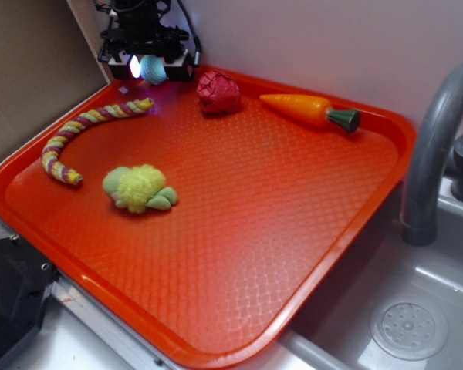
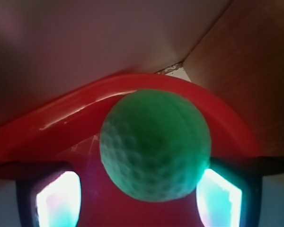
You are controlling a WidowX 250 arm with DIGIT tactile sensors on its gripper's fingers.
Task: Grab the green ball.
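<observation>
The green ball (image 1: 153,70) is pale teal and dimpled, and it sits at the tray's far left corner. In the wrist view the green ball (image 2: 155,144) fills the middle, in front of the tray's curved red rim (image 2: 85,106). My gripper (image 1: 152,65) comes down over it from the back wall. Its two glowing pads (image 2: 59,198) stand on either side of the ball. A gap shows between the left pad and the ball, while the right pad lies close against it. The gripper (image 2: 138,196) is open around the ball.
On the red tray (image 1: 239,231) lie a dark red woven ball (image 1: 218,93), an orange toy carrot (image 1: 309,109), a striped rope toy (image 1: 89,131) and a fuzzy yellow-green plush (image 1: 139,187). A grey faucet (image 1: 436,146) and a sink (image 1: 409,327) are at the right.
</observation>
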